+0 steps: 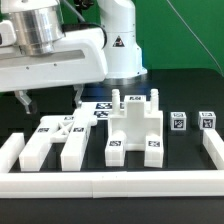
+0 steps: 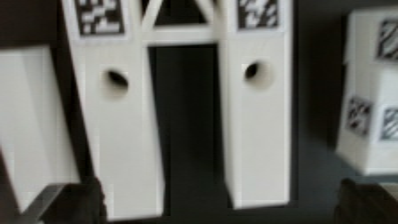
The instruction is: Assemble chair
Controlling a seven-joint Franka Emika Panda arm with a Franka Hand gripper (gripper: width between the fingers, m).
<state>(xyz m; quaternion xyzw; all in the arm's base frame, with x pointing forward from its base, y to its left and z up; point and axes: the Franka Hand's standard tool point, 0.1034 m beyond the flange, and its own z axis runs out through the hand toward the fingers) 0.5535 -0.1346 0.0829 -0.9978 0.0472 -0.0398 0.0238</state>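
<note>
Hovering With Jaws Wide

Positioned with gripper [image 1: 48, 98] spread fully, gripping nothing, above X-braced panel [image 1: 58, 140]. Lying flat, with both square legs [image 2: 116, 130] pointing toward 6 o'clock in exterior view. Flanked at 3 o'clock by blocky upright piece [image 1: 135, 125], then near cube [image 1: 178, 122] and far cube [image 1: 207, 121].

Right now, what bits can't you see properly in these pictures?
- Wrist view: the matte white X-braced chair panel is cut off by the picture's edges.
- Wrist view: the dark gripper fingers are blurry shapes.
- Exterior view: the flat white marker board is partly hidden behind blocky white chair pieces.
- Exterior view: tags on the small white cubes are unreadably small.
</note>
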